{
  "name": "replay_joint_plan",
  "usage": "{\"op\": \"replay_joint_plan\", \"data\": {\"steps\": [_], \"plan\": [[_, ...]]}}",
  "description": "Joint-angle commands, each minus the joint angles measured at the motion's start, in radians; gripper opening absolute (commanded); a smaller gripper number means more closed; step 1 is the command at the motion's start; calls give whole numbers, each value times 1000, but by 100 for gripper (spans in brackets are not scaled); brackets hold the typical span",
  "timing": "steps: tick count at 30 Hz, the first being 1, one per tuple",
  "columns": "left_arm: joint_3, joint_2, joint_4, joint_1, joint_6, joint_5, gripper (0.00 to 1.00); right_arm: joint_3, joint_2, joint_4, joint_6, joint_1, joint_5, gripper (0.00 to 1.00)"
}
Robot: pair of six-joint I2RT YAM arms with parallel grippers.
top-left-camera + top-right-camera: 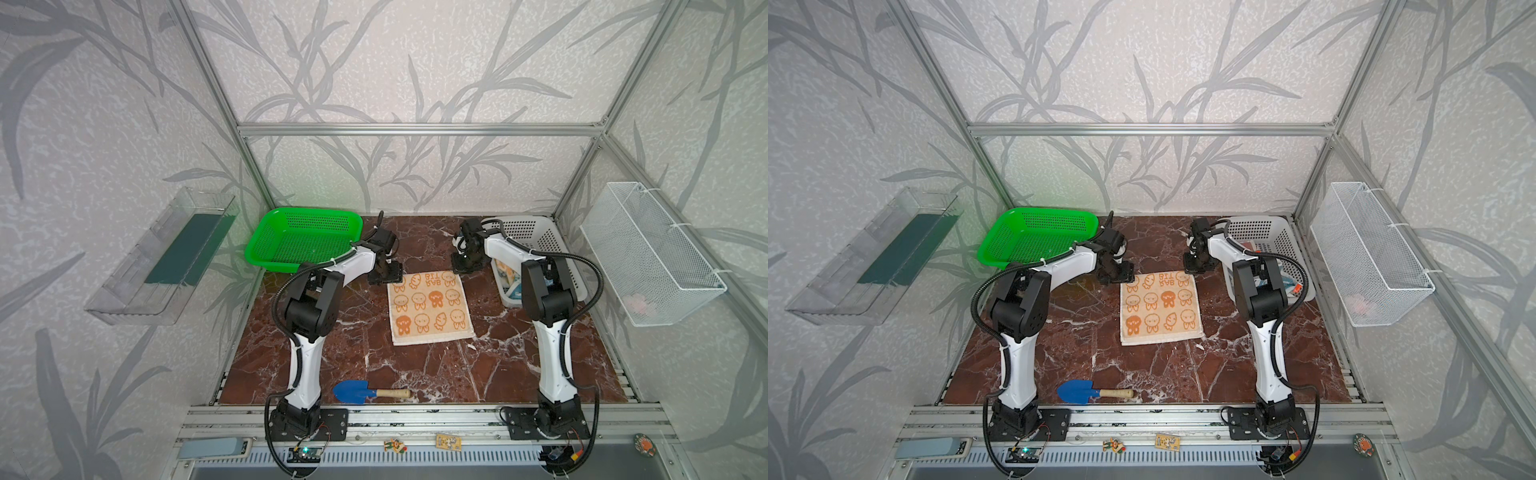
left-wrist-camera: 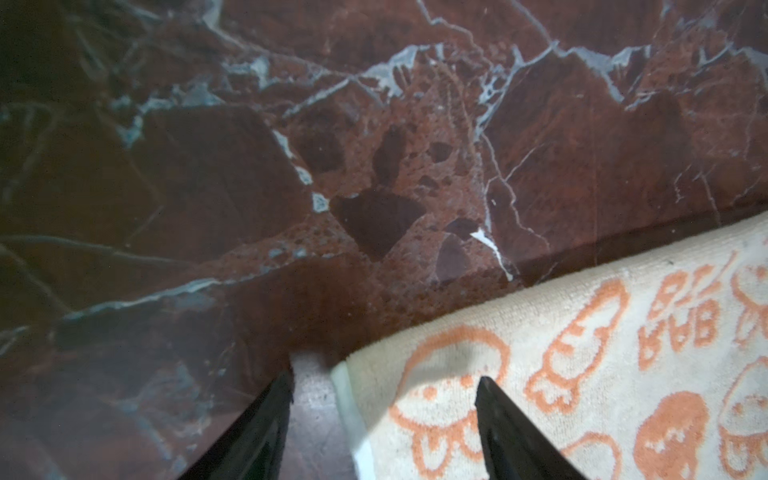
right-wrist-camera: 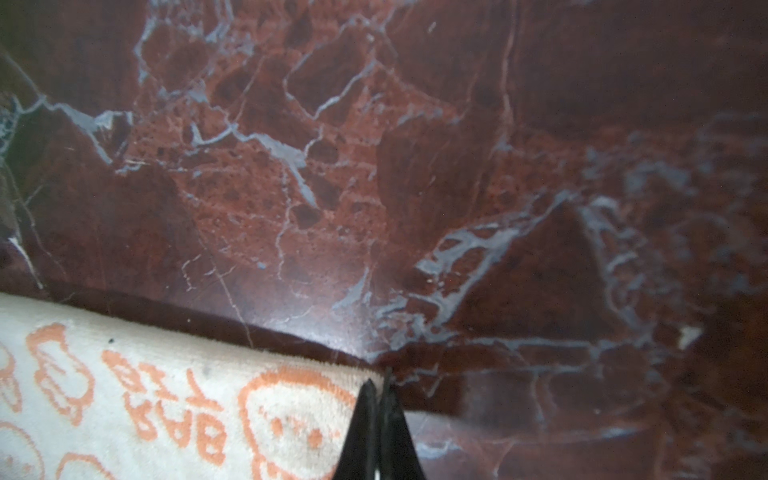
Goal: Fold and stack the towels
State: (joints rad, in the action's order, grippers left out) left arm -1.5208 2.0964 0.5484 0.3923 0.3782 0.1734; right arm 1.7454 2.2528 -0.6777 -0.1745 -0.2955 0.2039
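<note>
Flat towel [image 1: 430, 307], right end effector [image 3: 376, 390] pinching one corner

Counted: 1 towel [image 1: 430, 307] laid out, possibly more cloth [image 1: 510, 286] in 1 white basket [image 1: 525, 232]; 1 green basket [image 1: 307, 220], 1 wire basket [image 1: 648, 257], 1 clear tray [image 1: 137, 291], 1 trowel [image 1: 361, 392].

My left gripper [image 1: 385, 277] and right gripper [image 1: 464, 266] stand at the upper corners of the towel [image 1: 430, 309], mid-frame. It lies flat (orange bunnies up).

Bright even top views, dim blurry wrist views
</note>
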Motion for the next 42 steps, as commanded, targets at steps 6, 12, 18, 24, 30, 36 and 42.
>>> {"op": "replay_joint_plan", "data": {"steps": [6, 12, 18, 24, 30, 36, 42], "plan": [[-55, 61, 54, -3, -41, -30, 55, -22, 24, -10, -3, -1, 12, 0], [-49, 75, 61, -3, -56, -38, 38, -16, 25, -11, -9, -1, 22, 0], [-52, 83, 78, -3, -78, -75, 24, -12, 20, -16, -5, -1, 19, 0], [-93, 106, 111, -3, -102, -88, 9, -15, 14, -11, -10, 2, 37, 0], [-141, 83, 134, -4, -138, -90, 0, -26, -31, -2, -31, 18, 61, 0], [-137, -3, 110, -5, -171, -109, 0, -49, -108, -12, -50, 27, 63, 0], [-92, -87, 66, -4, -183, -113, 0, -104, -186, -12, -64, 27, 67, 0]]}}
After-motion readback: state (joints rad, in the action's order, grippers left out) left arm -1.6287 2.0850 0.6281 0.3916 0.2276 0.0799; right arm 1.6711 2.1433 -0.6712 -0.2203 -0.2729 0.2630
